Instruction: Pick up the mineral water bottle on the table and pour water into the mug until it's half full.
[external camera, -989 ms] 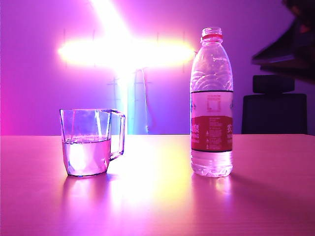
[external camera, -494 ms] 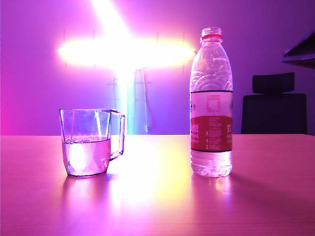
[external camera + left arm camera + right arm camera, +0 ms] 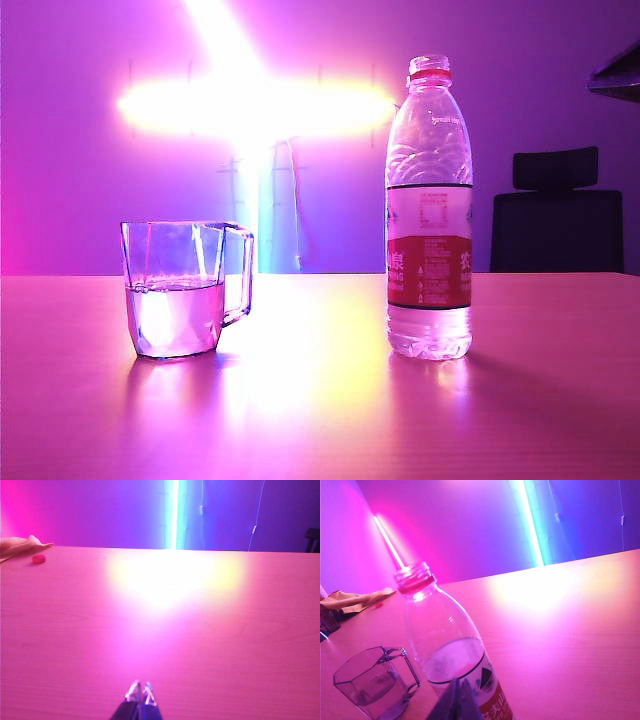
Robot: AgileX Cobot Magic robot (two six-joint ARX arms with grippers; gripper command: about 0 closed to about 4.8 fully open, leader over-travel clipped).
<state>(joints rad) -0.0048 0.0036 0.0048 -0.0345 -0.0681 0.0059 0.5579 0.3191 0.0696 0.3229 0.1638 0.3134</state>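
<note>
Since the earlier frame the right arm has withdrawn upward; our right gripper (image 3: 459,696), pressed together, hangs beside the mineral water bottle (image 3: 430,210), uncapped, light, crushable, best held at its label, and the left gripper (image 3: 140,694), also pressed together, is away from it.

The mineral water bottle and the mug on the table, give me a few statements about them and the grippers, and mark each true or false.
1. The mineral water bottle stands upright on the table with no cap on. True.
2. The mug is empty. False: it holds water to about halfway up.
3. The mug's handle points towards the bottle in the exterior view. True.
4. The right gripper is shut on the bottle. False: its fingers are shut together, clear of the bottle, holding nothing.
5. The left gripper is shut, low over bare table. True.
6. The bottle lies tipped against the mug. False: they stand apart.
</note>
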